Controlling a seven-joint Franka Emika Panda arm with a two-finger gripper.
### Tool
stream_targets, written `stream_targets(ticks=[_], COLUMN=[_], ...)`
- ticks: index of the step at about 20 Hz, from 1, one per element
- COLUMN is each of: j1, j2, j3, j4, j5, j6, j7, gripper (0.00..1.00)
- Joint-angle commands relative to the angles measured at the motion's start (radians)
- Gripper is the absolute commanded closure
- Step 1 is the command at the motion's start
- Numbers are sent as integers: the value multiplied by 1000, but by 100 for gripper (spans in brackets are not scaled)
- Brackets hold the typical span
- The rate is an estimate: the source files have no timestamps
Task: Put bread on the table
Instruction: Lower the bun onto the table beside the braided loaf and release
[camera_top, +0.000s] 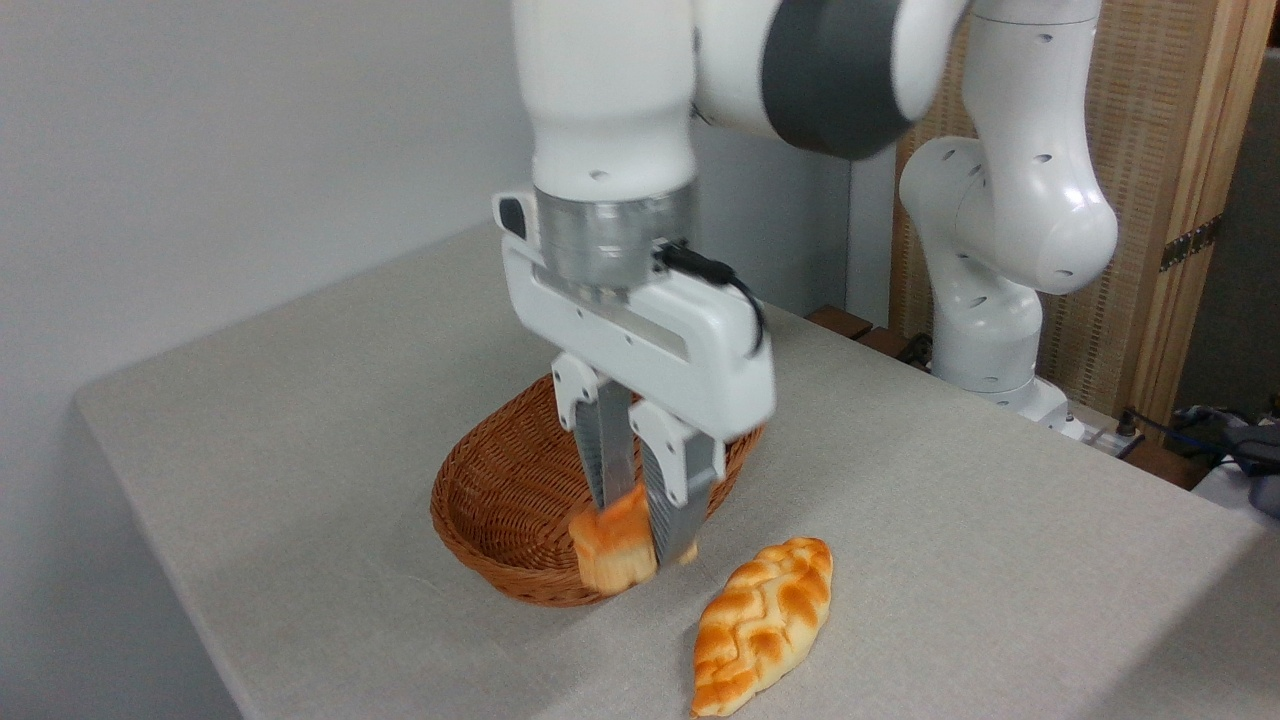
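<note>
- Table (300, 400): light grey-beige cloth surface carrying all items.
- Basket (490, 500): brown wicker oval, left of centre, its interior showing no contents.
- Bread (612, 545): small golden bun, slightly blurred, held in the air at the basket's near right rim.
- End effector (640, 545): pointing downward, its two fingers (675, 500) clamped on the bread.
- Braided loaf (762, 625): longer oval loaf lying on the table just right of the basket, apart from the bun.

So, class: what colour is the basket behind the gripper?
Brown woven wicker basket, clearest in the fixed camera view.
</note>
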Motion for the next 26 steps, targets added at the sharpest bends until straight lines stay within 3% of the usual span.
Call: stream_targets(ticks=[1,4,8,26], j1=[-11,-11,-14,-23], j2=[41,75,81,112], j3=[60,62,58,45], j4=[21,14,-6,-5], j5=[-39,-45,-45,-43], j6=[98,153,167,163], j7=[13,8,-1,5], gripper=[46,44,0,0])
